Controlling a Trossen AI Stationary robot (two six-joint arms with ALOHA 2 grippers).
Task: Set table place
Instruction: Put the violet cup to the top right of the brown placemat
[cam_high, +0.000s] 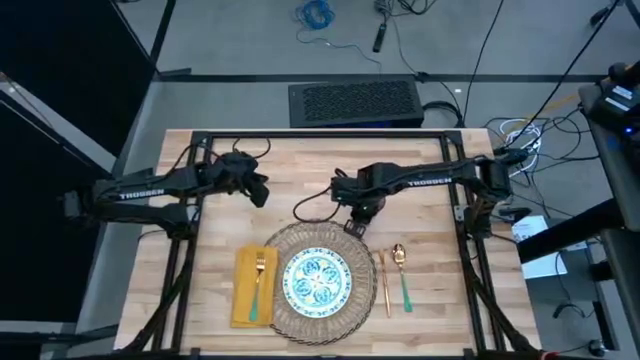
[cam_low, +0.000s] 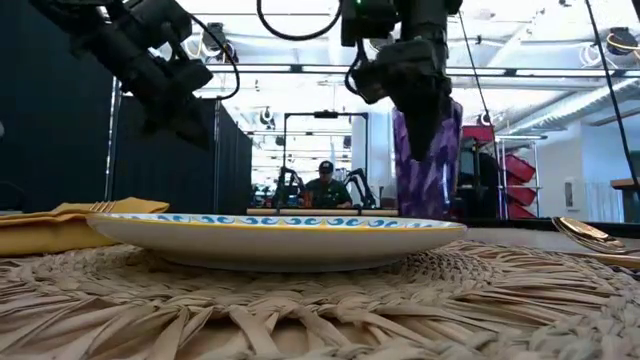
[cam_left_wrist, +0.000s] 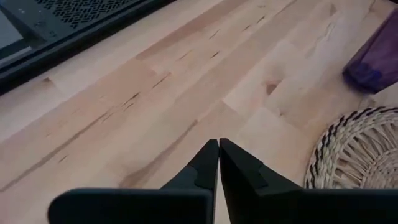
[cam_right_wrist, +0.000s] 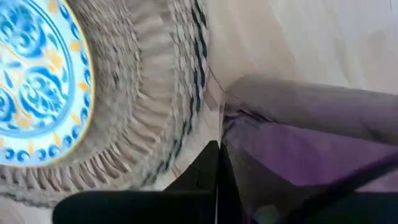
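A round woven mat lies near the table's front edge with a white, teal-patterned plate on it. Left of it, a yellow napkin carries a fork. A teal-handled spoon lies right of the mat. My right gripper is shut on the purple cup at the mat's far right edge. My left gripper hovers shut over bare wood at the far left, touching nothing. My right gripper holds the purple cup by its wall near the rim. One finger lies outside the wall; the other shows darkly through the purple, as if inside. The fingers come from above, slanting down. The cup stands upright; whether its base rests on the table cannot be told.
A thin gold utensil lies between the mat and the spoon. A black frame runs around the tabletop. Bare wood lies between the two arms, far of the mat. A person sits at a desk in the room behind.
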